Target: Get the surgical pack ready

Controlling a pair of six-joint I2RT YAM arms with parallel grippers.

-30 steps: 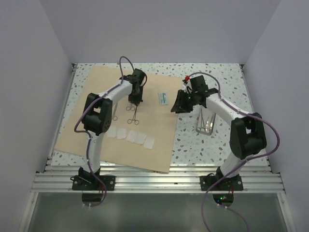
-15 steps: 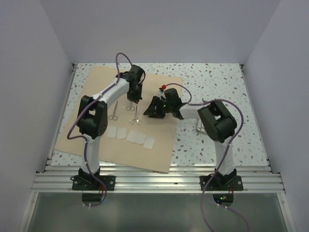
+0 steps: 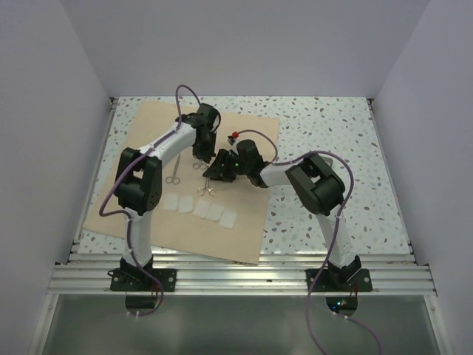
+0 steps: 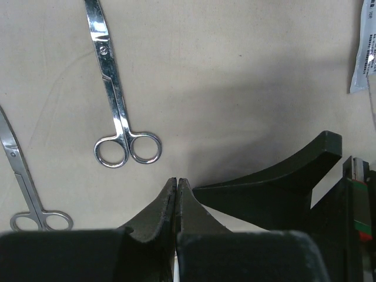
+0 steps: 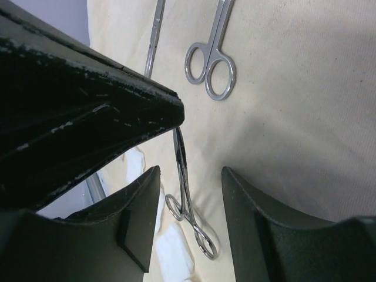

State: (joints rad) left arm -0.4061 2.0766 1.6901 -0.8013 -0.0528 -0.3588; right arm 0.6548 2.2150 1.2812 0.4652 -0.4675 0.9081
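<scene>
The slim steel forceps [image 5: 183, 170] hang low in the middle of the right wrist view, above the big tan-beige square wrap sheet [image 3: 244, 237]. They look light, rigid and slick. Held up by the tip end they leave the shanks free to grip, so I judge the best hold is across the paired shanks just above the finger rings, not on the thin tips. The right hand [image 5: 192, 176] stands spread with a jaw on either side of them, pinching nothing. The steel scissors [image 4: 113, 88], upper left in the left wrist view, should handle alike. The left hand [image 4: 177, 191], just below their rings, has its fingers pressed together on the tip end of the forceps. The white gauze squares [image 3: 203, 209], in a row lower on the sheet, look soft, featherlight and easily dragged. A metal tray, mostly hidden under the right arm, stands on the speckled white tabletop [image 3: 332, 126] to the right of the sheet.
</scene>
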